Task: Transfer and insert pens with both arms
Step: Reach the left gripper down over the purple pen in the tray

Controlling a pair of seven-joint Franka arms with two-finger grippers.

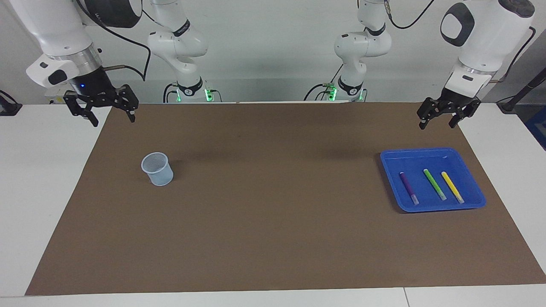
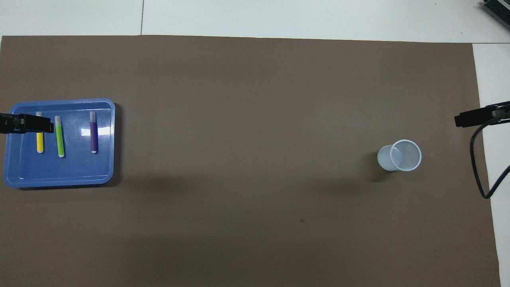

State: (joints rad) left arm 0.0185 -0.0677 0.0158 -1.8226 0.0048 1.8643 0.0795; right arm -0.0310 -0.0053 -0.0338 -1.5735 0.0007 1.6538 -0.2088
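On the brown mat (image 1: pixel 273 221), a blue tray (image 1: pixel 426 155) is set toward the left arm's end, and a pale cup (image 1: pixel 157 169) is stood well apart from the tray toward the right arm's end. Raised near the tray hangs the left gripper (image 1: pixel 439 121), released and empty; well apart from the tray, the right gripper (image 1: pixel 111 117) is likewise spread and waits. Within the tray, purple pen (image 1: pixel 408 187), green pen (image 1: pixel 434 184) and yellow pen (image 1: pixel 452 186) are laid side by side.

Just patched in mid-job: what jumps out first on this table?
The blue tray at the left arm's end, with purple pen, green pen and yellow pen lying side by side in it. The open left gripper hangs near it. A pale cup stands alone toward the right arm's end, where the right gripper waits open.
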